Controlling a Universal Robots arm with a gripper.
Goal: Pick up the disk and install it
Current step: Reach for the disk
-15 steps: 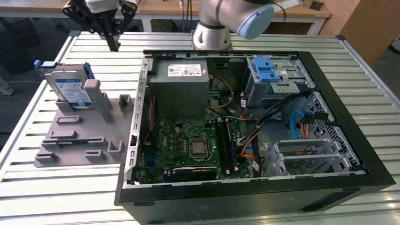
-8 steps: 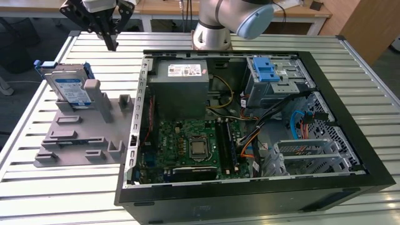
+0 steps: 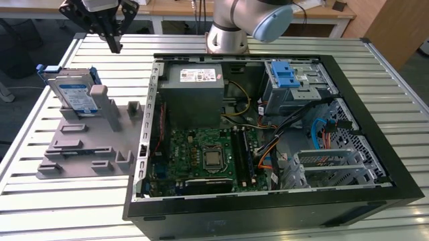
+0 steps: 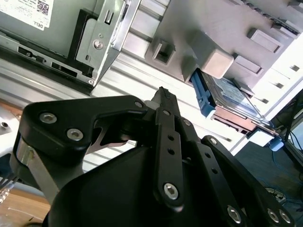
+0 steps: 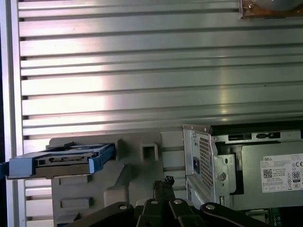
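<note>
Nothing of the job looks done. The disk (image 3: 72, 94) sits in the left of the exterior view, leaning near-upright in the grey fixture (image 3: 80, 145) on the slatted table (image 3: 40, 201), with its blue bracket framing the edges and the label facing out. In both wrist views it is seated in that same fixture (image 4: 232, 101) (image 5: 61, 161), untouched, with nothing gripping it. The gripper (image 3: 116, 48) hangs in the upper left of the exterior view, above and a bit behind the disk, clearly apart from it and over bare table slats. Its fingers are pressed together to a point with nothing between them, and both wrist views show the same closed tips (image 4: 163, 92) (image 5: 163, 182). The computer case (image 3: 268, 125) lies open across the centre and right of the exterior view. The grey power supply (image 3: 194, 93) sits at its upper left. The drive cage (image 3: 295, 88) with the blue latch (image 3: 285, 75) is at its upper right, well apart from the disk. I can't tell from here whether the cage slot is free. My read is that this is the approach stage at most: pick not yet made, install not yet begun, the whole task left.
</note>
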